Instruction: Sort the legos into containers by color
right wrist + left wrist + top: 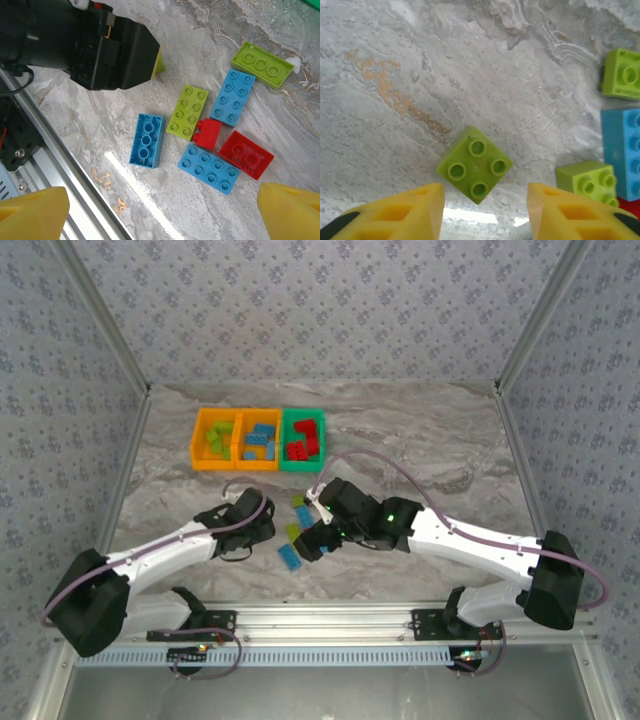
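Right wrist: right fingers [35,212] wide apart over loose legos [189,111] beside left arm [100,45]; left fingers [395,212] parted.

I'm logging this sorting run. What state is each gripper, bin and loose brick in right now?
Left gripper, open, empty.
Right gripper, wide open, empty.
Left orange bin, holds green bricks.
Middle orange bin, holds blue bricks.
Green bin, holds red bricks.
Square green brick, loose, studs up.
Long blue brick, loose, underside up.

Legos [188,111] red/blu/lime — bins [213,465] 2 org, 1 grn.
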`<state>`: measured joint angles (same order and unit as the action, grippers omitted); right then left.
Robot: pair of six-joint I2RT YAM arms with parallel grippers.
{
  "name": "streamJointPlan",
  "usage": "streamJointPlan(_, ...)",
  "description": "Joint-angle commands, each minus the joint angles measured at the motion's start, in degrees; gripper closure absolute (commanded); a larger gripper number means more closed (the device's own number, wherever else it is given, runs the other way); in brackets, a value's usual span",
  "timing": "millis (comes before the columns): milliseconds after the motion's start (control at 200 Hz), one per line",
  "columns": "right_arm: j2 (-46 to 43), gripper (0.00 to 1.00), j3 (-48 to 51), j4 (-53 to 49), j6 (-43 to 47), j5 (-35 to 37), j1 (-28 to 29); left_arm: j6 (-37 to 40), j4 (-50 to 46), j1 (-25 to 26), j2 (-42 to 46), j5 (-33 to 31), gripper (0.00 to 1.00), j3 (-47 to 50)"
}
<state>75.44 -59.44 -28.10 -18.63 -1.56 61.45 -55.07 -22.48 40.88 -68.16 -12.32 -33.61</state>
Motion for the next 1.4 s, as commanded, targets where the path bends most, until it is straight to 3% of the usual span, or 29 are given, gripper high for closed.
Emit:
streamJointPlan(0, 0.4, 0.01, -2.3, 0.1, 0.7, -0.4, 0.3, 2.3, -1.4, -0.9, 1.1, -1.3, 0.30, -2.5)
streamJointPlan(125, 0.6, 0.01, -2.5, -0.4, 0.7, -0.3, 0.3, 2.8, -2.8, -1.7, -1.3, -1.9, 0.17, -3.7)
streamJointPlan(195, 0.6, 0.01, -2.4, -0.6, 0.6, 0.1, 0.4, 3.2, -2.7, -2.3, -3.4, -0.1, 0.16, -4.0)
streamJointPlan(340, 0.5, 0.01, -2.3, -1.0, 0.3, 0.6, 0.3, 2.7, 0.2, -2.6, -7.2, 4.0, 0.21, -3.6)
streamJointPlan(735, 1.0, 0.01, -2.0, -1.1, 0.3, 0.3, 0.9, 2.4, 3.1, -3.1, -12.0, 3.3, 0.46, -2.1)
streamJointPlan(914, 1.0, 0.01, -1.8, -0.9, 0.0, 0.2, 1.1, 2.0, 2.8, -3.1, -11.1, 3.7, 0.59, -1.8)
streamJointPlan(1094, 0.5, 0.01, -2.1, -0.5, -0.4, 1.9, 1.5, 3.9, -1.3, -3.5, -4.8, 0.7, 0.62, -5.5)
streamJointPlan(1199, -0.5, 0.01, -2.1, 0.9, -0.9, 5.8, 2.0, 7.4, -2.3, -6.7, -2.4, -3.7, 0.62, -10.7)
streamJointPlan(1399, -2.9, 0.01, -0.9, 2.2, -2.3, 11.2, 2.0, 12.9, 6.1, -20.1, -8.9, -5.7, 0.62, -19.2)
